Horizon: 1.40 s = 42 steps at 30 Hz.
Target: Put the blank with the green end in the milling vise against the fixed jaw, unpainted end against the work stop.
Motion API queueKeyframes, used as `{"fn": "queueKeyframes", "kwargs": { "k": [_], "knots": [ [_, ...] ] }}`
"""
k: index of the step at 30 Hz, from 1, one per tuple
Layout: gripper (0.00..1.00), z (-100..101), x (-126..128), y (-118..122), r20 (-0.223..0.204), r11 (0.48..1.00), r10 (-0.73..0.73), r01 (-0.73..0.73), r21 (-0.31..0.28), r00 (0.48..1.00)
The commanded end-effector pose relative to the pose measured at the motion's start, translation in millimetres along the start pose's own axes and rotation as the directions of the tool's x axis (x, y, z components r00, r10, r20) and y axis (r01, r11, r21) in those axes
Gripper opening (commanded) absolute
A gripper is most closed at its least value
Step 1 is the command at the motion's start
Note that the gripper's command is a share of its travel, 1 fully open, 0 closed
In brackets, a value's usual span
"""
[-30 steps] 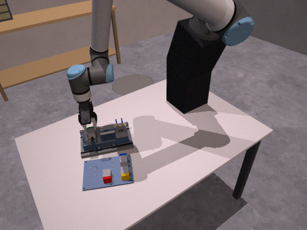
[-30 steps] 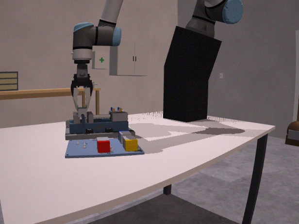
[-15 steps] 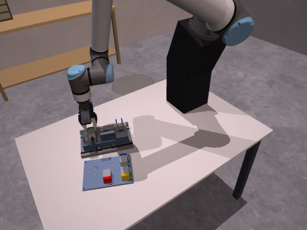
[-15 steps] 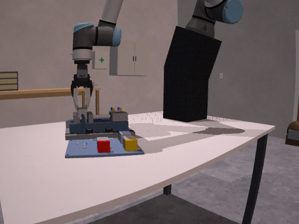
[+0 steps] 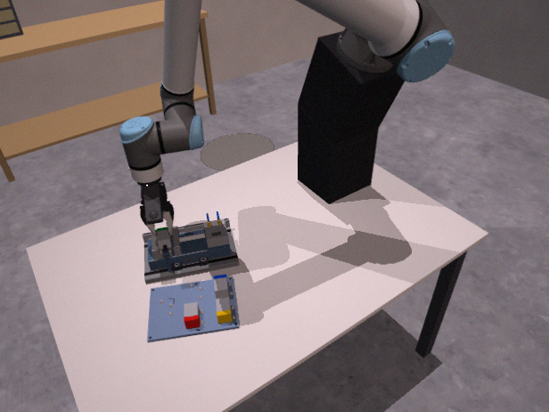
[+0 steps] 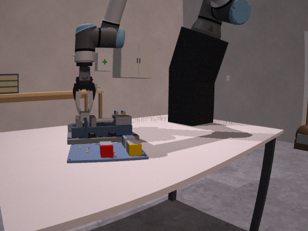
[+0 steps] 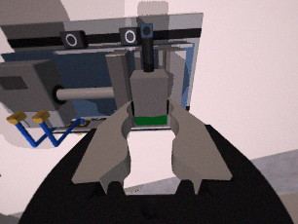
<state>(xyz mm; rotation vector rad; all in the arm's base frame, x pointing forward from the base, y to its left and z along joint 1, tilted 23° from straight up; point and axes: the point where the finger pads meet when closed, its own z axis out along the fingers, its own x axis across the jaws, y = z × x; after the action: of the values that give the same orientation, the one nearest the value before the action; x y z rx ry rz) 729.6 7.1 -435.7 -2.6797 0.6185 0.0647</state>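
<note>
My gripper [image 5: 161,232] [image 6: 84,113] [image 7: 150,101] is shut on the blank with the green end [image 5: 161,230] [image 7: 150,90], gripping it near the painted end. It holds the blank low between the jaws of the blue milling vise [image 5: 196,254] [image 6: 102,129] [image 7: 93,73]. The green end [image 7: 151,120] points away from the work stop [image 7: 146,54], a dark rod. The grey unpainted end reaches up to that rod. The jaw block with blue hoses [image 5: 214,229] [image 6: 122,120] [image 7: 29,93] is on the far side from the blank. I cannot tell whether the blank rests on the low bars.
A blue plate [image 5: 169,323] [image 6: 80,156] lies in front of the vise. It carries a red-ended blank [image 5: 192,316] [image 6: 106,150], a yellow-ended blank [image 5: 224,312] [image 6: 134,148] and a blue-ended blank [image 5: 220,285] [image 6: 126,138]. The black robot pedestal [image 5: 343,120] stands at the table's back.
</note>
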Motion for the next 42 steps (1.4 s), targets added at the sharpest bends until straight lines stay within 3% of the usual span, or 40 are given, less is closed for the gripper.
{"fn": "queueKeyframes", "kwargs": {
  "k": [1, 33, 34, 42],
  "knots": [
    [0.00, -0.7, 0.9, -0.1, -0.001, 1.000, 0.000, 0.000, 0.000, 1.000],
    [0.00, -0.7, 0.9, -0.1, -0.001, 1.000, 0.000, 0.000, 0.000, 1.000],
    [0.40, -0.7, 0.9, -0.1, -0.001, 1.000, 0.000, 0.000, 0.000, 1.000],
    [0.40, -0.7, 0.9, -0.1, -0.001, 1.000, 0.000, 0.000, 0.000, 1.000]
  ]
}}
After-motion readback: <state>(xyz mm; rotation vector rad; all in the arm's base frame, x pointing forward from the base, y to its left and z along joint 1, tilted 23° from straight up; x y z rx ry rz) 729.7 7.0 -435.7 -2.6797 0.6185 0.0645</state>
